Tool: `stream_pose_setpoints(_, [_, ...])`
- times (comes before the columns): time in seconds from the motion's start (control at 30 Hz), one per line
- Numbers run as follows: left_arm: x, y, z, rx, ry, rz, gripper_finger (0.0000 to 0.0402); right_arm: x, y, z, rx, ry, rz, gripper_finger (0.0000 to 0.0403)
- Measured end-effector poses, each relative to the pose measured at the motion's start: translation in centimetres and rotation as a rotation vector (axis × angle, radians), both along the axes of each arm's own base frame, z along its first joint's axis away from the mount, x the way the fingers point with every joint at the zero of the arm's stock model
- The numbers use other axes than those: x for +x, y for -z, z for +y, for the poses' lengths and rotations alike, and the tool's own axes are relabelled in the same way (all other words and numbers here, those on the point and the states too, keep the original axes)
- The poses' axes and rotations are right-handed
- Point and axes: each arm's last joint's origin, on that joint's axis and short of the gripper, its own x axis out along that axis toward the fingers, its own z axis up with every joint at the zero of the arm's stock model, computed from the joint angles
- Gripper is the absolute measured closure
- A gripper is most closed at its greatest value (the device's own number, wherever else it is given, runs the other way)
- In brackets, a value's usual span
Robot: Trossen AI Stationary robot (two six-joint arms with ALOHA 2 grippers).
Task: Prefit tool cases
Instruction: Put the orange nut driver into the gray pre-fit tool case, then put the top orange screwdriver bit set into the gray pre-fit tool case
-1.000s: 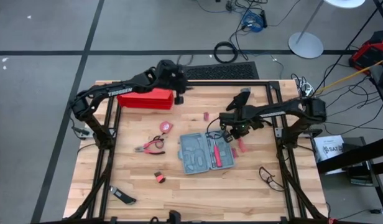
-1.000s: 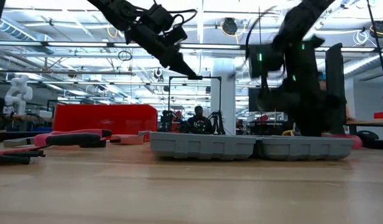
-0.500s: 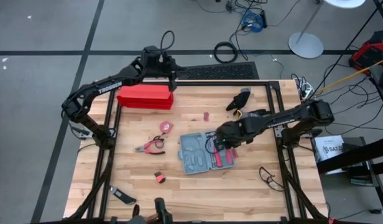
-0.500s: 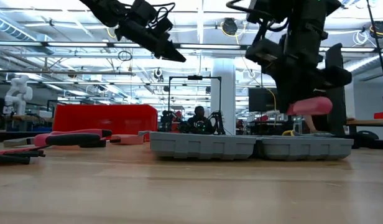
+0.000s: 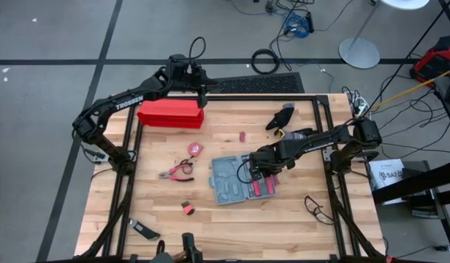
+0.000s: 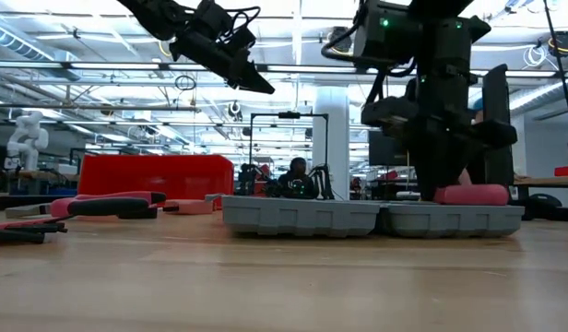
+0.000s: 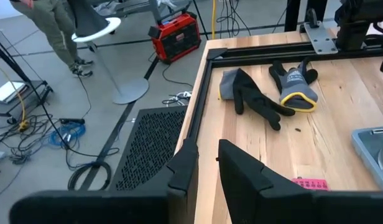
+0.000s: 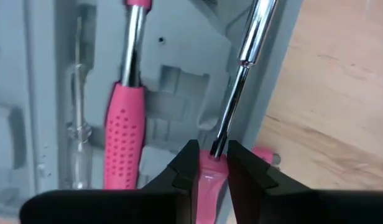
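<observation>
The open blue-grey tool case lies flat on the table's middle, grey recesses up. A pink-handled tool lies in its right half. My right gripper stands over that half, pointing down, shut on a second pink-handled driver with a bright metal shaft. My left gripper hangs high over the table's far edge by the red box. Its fingers stand a narrow gap apart with nothing between them. My right gripper pinches the driver's pink handle between its two fingers, at the end where the metal shaft enters. The fingers come from above and lie across the tool. The driver lies level along the case's right half; whether it rests there I cannot tell.
Pink pliers, a pink tape measure and small pink pieces lie left of and beyond the case. Dark gloves lie at the far right. A black tool lies at the near left corner.
My right gripper has lifted the pink-handled driver off the table to the right of the case. It has carried the driver left and toward the near edge, turning, and lowered it level over the case's right half. My left gripper has risen toward the far edge, then kept still.
</observation>
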Motion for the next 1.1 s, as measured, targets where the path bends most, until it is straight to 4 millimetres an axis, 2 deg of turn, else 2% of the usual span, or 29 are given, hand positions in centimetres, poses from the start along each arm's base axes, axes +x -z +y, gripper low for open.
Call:
stream_pose_setpoints(0.1, [0.0,0.0,0.0,0.000,0.000,0.001,0.0333,0.1,0.0,-0.1,0.003,0.002,-0.012,0.0349])
stream_pose_setpoints(0.27, [0.0,0.1,-0.1,0.003,0.012,0.013,0.0333,0.1,-0.1,-0.3,0.001,0.021,-0.015,0.0276])
stream_pose_setpoints(0.4, [0.0,0.2,-0.1,0.003,0.015,0.016,0.0333,0.1,-0.1,-0.4,0.001,0.025,-0.015,0.0254])
stream_pose_setpoints(0.6, [0.0,0.2,-0.1,0.008,0.017,0.017,0.0333,0.1,-0.8,-0.4,-0.021,0.028,-0.024,0.0277])
stream_pose_setpoints(0.77, [-0.1,0.2,-0.1,0.010,0.019,0.020,0.0333,-0.6,-3.6,-0.7,-0.161,0.027,0.094,0.0329])
stream_pose_setpoints(0.9, [-0.2,0.7,-0.2,0.018,0.039,0.072,0.0333,-1.3,-5.3,0.1,-0.156,-0.006,0.206,0.0363])
stream_pose_setpoints(1.0, [-0.3,0.8,-0.3,0.025,0.050,0.093,0.0333,-1.2,-5.4,0.9,-0.124,-0.054,0.191,0.0364])
stream_pose_setpoints(1.1, [-0.3,0.8,-0.3,0.025,0.049,0.093,0.0333,-1.1,-4.8,1.5,-0.115,-0.068,0.161,0.0344])
